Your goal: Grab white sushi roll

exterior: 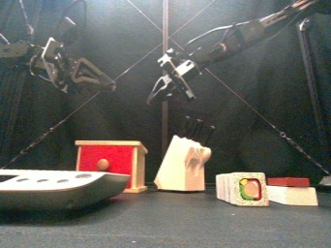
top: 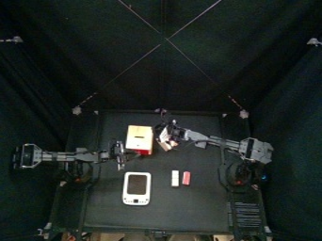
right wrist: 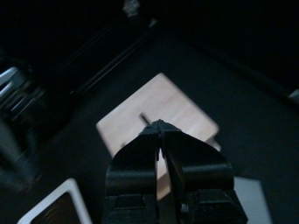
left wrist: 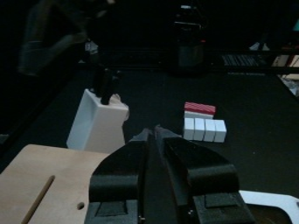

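White sushi roll [top: 175, 177]: small white oblong lying flat on the table [top: 107, 212], long axis running 12 to 6 o'clock in the top view. It sits just off table centre toward 4 o'clock. Top surface is scored into four segments. The end face toward the front shows green and pink. Nothing is touching it.

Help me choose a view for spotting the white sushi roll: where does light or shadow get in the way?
Top view: the white sushi roll shows bright against the dark table. Left wrist view: lit well, background black. Right wrist view: mostly shadow, the wooden box top lit, roll not seen.
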`<state>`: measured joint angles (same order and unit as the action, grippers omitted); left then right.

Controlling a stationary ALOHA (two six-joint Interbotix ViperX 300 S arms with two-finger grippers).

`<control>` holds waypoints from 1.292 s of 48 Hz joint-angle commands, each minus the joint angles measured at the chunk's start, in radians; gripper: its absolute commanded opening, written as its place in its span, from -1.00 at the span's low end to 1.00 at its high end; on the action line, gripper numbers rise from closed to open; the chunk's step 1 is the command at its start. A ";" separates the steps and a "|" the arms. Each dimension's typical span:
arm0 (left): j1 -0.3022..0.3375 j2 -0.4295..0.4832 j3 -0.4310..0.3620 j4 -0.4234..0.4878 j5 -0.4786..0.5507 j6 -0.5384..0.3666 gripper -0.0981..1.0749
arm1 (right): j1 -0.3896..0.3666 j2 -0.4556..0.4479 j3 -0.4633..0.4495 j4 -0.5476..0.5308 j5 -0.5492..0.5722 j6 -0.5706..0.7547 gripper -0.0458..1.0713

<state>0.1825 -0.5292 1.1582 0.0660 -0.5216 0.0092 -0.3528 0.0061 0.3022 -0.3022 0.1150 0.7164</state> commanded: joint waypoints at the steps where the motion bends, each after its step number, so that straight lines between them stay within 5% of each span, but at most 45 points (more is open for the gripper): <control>1: -0.002 -0.018 -0.006 -0.008 -0.012 0.000 0.17 | 0.069 -0.095 0.078 0.081 0.005 -0.002 -0.25; 20: -0.014 -0.215 0.081 0.002 -0.006 0.003 0.17 | 0.281 -0.268 0.287 0.351 0.158 0.005 -0.25; 39: -0.018 -0.232 0.115 -0.002 -0.005 0.002 0.17 | 0.357 -0.281 0.305 0.601 0.345 0.026 -0.23; 49: -0.020 -0.232 0.120 -0.003 -0.003 0.002 0.17 | 0.360 -0.261 0.310 0.543 0.430 0.186 -0.23; 62: -0.014 -0.232 0.126 -0.002 0.003 0.003 0.17 | 0.416 -0.213 0.301 0.275 0.486 0.505 -0.21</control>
<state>0.1657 -0.7624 1.2947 0.0644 -0.5185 0.0107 0.0430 -0.2056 0.6274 0.0598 0.5983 1.1443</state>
